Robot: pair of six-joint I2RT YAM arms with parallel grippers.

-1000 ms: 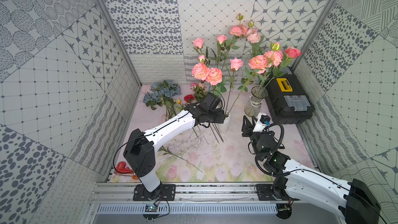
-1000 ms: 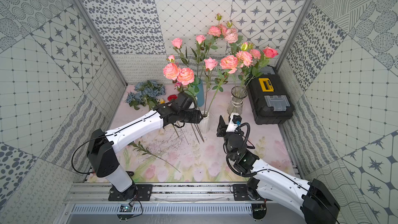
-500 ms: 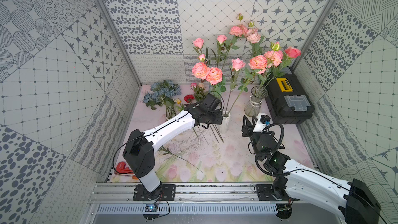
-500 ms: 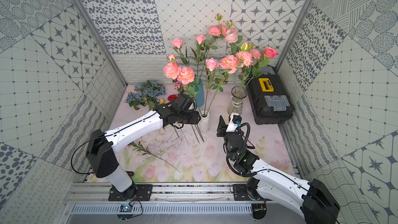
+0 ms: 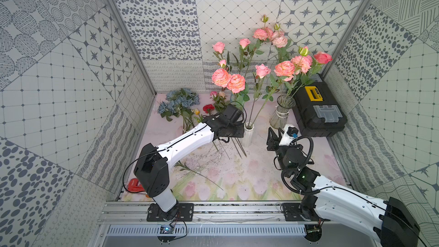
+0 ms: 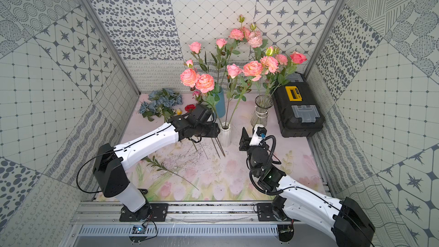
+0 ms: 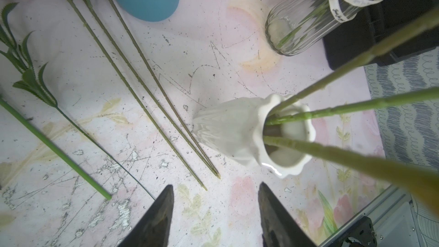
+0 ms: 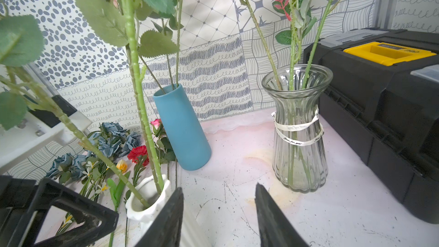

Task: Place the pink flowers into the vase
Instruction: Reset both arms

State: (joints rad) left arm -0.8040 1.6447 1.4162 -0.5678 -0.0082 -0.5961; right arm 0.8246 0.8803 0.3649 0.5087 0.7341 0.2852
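Observation:
Pink flowers [image 5: 228, 80] stand with long green stems in three vases: a white ribbed vase [image 5: 247, 135] at the middle, a blue vase [image 6: 220, 103] behind it and a glass vase [image 5: 282, 113] to the right. Three stems sit in the white vase [image 7: 237, 134]. Three more bare stems [image 7: 142, 79] lie on the mat beside it. My left gripper [image 7: 215, 187] hangs open and empty just left of the white vase, fingers over the mat. My right gripper [image 8: 218, 188] stands open and empty to the right of the white vase [image 8: 147, 200], one finger close to it.
A black toolbox [image 5: 318, 110] with a yellow handle stands at the back right, beside the glass vase. Dusty-blue hydrangeas [image 5: 180, 102] and a red carnation [image 5: 208, 108] lie at the back left. A leafy sprig [image 5: 197, 172] lies on the front mat, a red object [image 5: 134, 184] at the front left.

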